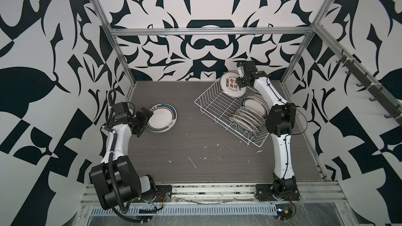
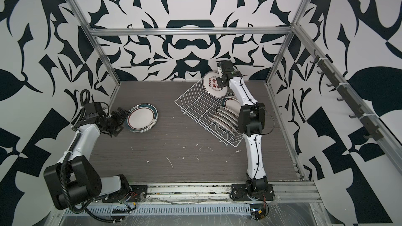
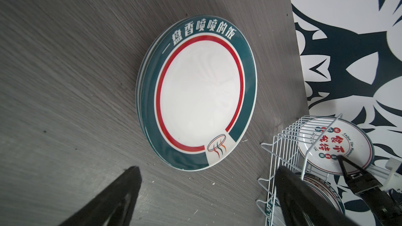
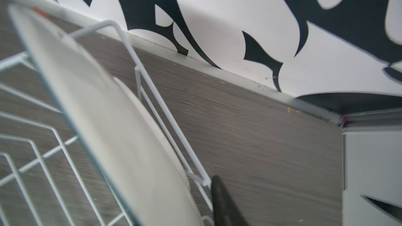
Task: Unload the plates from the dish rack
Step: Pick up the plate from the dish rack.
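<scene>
Top views: rack toward far right corner of tabletop, plates slotted upright; right fingers closing on lettered plate at rack's far end. Stack near left edge.
Left wrist: left fingers spread wide, clear of stack.
Right wrist: lettered plate, underside showing, beside one finger.

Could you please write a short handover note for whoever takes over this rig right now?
Left gripper: open and empty, beside the stack of green-rimmed plates on the table.
Right gripper: jaws straddle the rim of the red-character plate, which stands at the far end of the dish rack; a firm grip cannot be confirmed.
Done: the stack is out of the rack.
Left: the red-character plate, plus the row of plates standing in the rack's nearer slots.
</scene>
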Available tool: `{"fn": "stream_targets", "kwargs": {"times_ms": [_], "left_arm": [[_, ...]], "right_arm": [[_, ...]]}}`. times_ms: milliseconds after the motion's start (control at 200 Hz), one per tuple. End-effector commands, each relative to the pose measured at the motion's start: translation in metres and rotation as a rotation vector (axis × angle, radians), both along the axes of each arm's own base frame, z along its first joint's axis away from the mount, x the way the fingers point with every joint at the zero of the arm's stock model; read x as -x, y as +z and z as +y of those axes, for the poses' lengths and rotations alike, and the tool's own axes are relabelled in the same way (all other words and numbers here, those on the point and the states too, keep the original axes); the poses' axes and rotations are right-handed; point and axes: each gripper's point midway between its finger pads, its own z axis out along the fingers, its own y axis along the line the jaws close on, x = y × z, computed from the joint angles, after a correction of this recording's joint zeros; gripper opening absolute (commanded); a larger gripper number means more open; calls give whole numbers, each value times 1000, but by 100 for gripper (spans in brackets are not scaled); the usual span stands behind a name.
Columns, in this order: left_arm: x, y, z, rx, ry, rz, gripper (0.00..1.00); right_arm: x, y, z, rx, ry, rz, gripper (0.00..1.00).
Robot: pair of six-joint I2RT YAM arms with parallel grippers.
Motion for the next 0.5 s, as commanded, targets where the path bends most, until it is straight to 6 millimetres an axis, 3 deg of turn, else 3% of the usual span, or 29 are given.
{"fn": "stream_targets", "kwargs": {"times_ms": [0, 260, 370, 405, 495], "left_arm": [[8, -4, -7, 23, -14, 16, 99], [9, -10, -8, 27, -15, 20, 99], [9, -16, -9, 38, -15, 25, 99], [9, -17, -9, 40, -15, 25, 99], [8, -20, -11, 49, -16, 26, 99]], "right_arm": [[1, 31, 2, -10, 13, -75, 26], [8, 28, 1, 1, 27, -69, 15], [10, 37, -1, 7, 17, -95, 7], [11, 40, -2, 5, 16, -103, 0], [14, 48, -2, -4, 16, -129, 0]]}}
